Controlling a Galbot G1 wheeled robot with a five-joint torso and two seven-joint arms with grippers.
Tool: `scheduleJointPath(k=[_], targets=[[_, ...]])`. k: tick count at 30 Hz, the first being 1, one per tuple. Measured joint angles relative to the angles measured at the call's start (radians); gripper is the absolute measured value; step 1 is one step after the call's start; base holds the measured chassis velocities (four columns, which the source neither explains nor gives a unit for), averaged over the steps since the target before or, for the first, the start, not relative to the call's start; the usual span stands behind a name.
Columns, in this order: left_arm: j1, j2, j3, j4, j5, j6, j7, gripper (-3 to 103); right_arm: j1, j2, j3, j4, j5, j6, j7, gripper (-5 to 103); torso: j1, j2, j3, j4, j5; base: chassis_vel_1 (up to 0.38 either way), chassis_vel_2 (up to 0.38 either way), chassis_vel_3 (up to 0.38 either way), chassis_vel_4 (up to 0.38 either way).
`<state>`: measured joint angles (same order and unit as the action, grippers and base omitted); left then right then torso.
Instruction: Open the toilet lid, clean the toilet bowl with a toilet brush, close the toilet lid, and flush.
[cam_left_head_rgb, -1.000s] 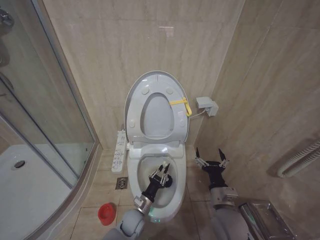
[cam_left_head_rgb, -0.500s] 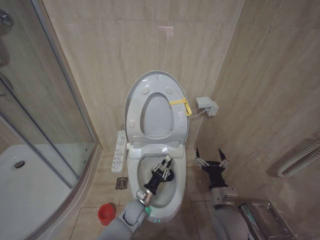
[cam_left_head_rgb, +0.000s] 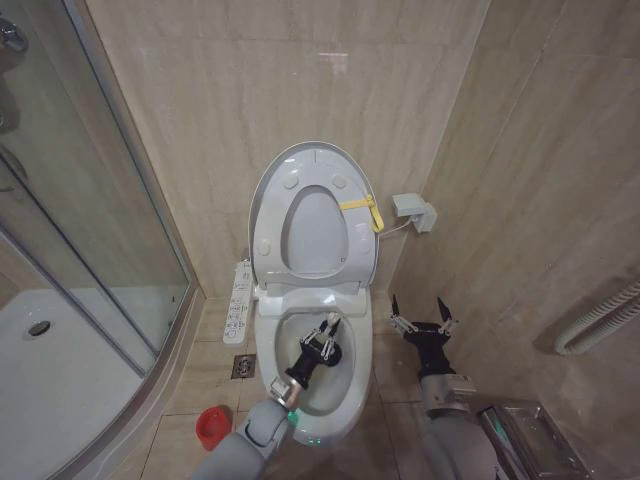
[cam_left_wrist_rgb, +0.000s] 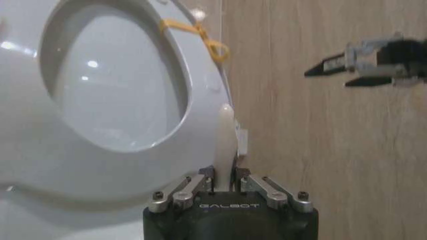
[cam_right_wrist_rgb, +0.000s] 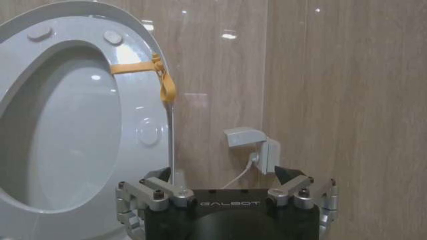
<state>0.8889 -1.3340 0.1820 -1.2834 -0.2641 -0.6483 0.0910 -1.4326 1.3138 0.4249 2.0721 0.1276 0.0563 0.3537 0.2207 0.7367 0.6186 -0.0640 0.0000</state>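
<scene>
White toilet brush (cam_left_wrist_rgb: 226, 145) handle pinched in left claw (cam_left_head_rgb: 326, 327), toilet bowl (cam_left_head_rgb: 355, 375) beneath

Glossy beige stone-look wall tiles (cam_left_head_rgb: 250, 80) cover the back wall and the right-hand wall, meeting in a corner beside a small white plastic wall box (cam_left_head_rgb: 414, 211) with a thin cable hanging from it. A bright ceiling light reflects off the back wall. On the left stands a curved glass shower screen (cam_left_head_rgb: 90, 220) above a white shower tray (cam_left_head_rgb: 60, 370). The beige tiled floor (cam_left_head_rgb: 200, 370) holds a small square metal drain (cam_left_head_rgb: 243, 367). A white ribbed hose (cam_left_head_rgb: 600, 320) hangs on the right wall
</scene>
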Motion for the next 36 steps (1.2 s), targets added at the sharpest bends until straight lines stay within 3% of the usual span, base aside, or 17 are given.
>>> scheduleJointPath(k=[6, 11, 18, 25, 36], targets=[[0.002, -0.001, 0.006, 0.002, -0.017, -0.001, 0.011, 19, 0.000, 0.000, 0.000, 0.000, 0.000, 0.000, 0.000, 100, 0.000, 0.000, 0.000, 0.0001, 0.0000, 0.000, 0.000, 0.000, 0.000], [-0.012, 0.000, -0.010, 0.075, -0.033, -0.009, 0.020, 19, 0.000, 0.000, 0.000, 0.000, 0.000, 0.000, 0.000, 100, 0.000, 0.000, 0.000, 0.0003, 0.0000, 0.000, 0.000, 0.000, 0.000], [-0.029, -0.019, 0.009, 0.033, -0.046, 0.000, 0.017, 19, 0.000, 0.000, 0.000, 0.000, 0.000, 0.000, 0.000, 100, 0.000, 0.000, 0.000, -0.0002, -0.0001, 0.000, 0.000, 0.000, 0.000], [-0.035, -0.035, -0.006, 0.100, -0.034, -0.003, 0.021, 19, 0.000, 0.000, 0.000, 0.000, 0.000, 0.000, 0.000, 100, 0.000, 0.000, 0.000, 0.0004, -0.0001, 0.000, 0.000, 0.000, 0.000], [-0.051, -0.046, -0.007, 0.066, -0.039, 0.006, 0.015, 19, 0.000, 0.000, 0.000, 0.000, 0.000, 0.000, 0.000, 100, 0.000, 0.000, 0.000, -0.0001, 0.0000, 0.000, 0.000, 0.000, 0.000]])
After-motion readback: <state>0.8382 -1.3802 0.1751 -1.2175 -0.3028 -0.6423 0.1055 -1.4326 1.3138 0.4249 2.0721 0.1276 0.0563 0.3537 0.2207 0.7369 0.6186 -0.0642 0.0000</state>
